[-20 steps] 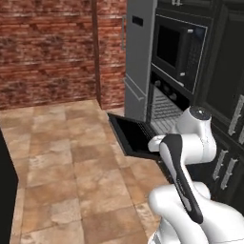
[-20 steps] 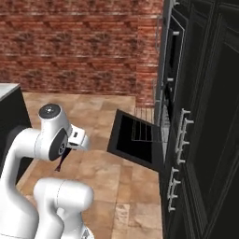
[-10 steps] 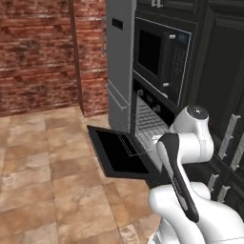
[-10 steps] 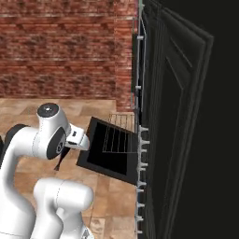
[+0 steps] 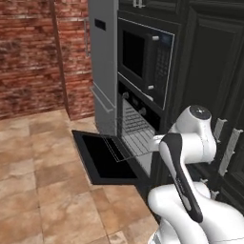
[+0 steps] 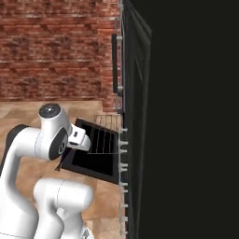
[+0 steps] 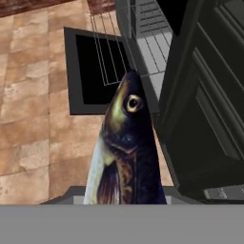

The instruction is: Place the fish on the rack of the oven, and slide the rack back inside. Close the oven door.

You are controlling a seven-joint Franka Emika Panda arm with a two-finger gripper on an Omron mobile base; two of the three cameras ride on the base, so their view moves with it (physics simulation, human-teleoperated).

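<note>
In the left base view, the oven (image 5: 138,119) sits in a wall of black cabinets, below a microwave (image 5: 145,57) and beside a grey fridge (image 5: 102,62). The oven door (image 5: 102,157) hangs fully open, lying flat just above the tiled floor (image 5: 38,181). The rack (image 5: 131,138) is pulled partway out, its front edge reaching over the door. The white arm (image 5: 186,157) bends in front of the cabinets at the right of the oven.

In the right base view, the cabinet fronts are seen edge-on as a dark wall. The open oven door (image 6: 91,161) juts out to the left, with the rack (image 6: 105,137) over it. The arm's wrist (image 6: 79,138) hangs just beside the door's near edge.

In the hand view, the fish (image 7: 126,147) rises from the bottom edge, head up and eye showing, so the hand holds it by its lower body; the fingers themselves are hidden and how far they are closed cannot be told. Beyond the fish's head lie the open oven door (image 7: 81,71) and the rack (image 7: 112,52), apart from the fish.
</note>
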